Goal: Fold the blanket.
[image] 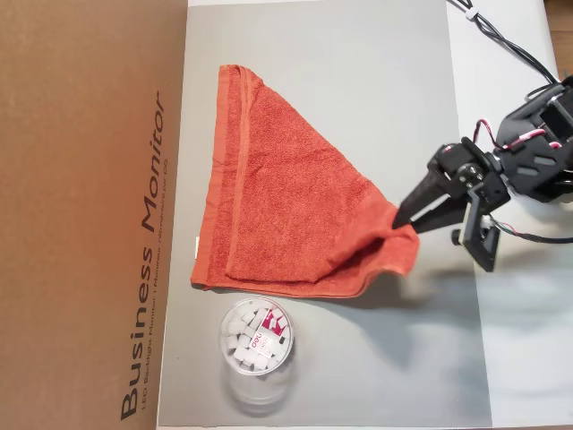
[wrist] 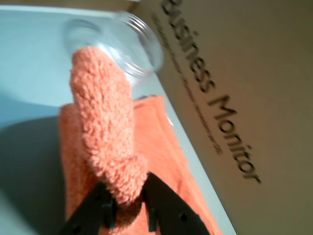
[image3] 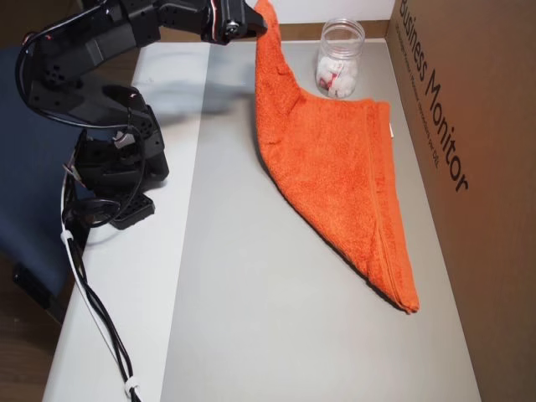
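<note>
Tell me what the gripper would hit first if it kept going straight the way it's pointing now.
Probably the clear tub. The gripper, shut on a raised corner of the blanket, points in the wrist view toward that tub, with the cardboard box off to the right. Depth is unclear, so it might pass above the tub.

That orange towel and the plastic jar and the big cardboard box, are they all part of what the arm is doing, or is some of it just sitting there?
Part of the job:
- the blanket, one corner lifted
- the gripper, shut on that corner

Just lying about:
- the clear tub of small white pieces, beside the blanket
- the cardboard box marked Business Monitor
- the grey mat underneath
</note>
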`<action>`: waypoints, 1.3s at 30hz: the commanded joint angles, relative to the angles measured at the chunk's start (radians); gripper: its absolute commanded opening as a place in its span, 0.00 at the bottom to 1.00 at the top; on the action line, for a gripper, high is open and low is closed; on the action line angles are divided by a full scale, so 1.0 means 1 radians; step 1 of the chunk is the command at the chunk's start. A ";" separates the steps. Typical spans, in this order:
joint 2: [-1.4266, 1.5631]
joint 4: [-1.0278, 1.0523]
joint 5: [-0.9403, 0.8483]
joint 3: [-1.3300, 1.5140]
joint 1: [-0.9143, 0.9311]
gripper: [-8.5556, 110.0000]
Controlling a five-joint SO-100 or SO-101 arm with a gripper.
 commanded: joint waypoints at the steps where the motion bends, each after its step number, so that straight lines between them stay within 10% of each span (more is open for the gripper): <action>1: -0.051 -0.023 0.009 -0.133 0.063 0.07; 39: -0.850 -0.023 0.347 -0.976 0.724 0.07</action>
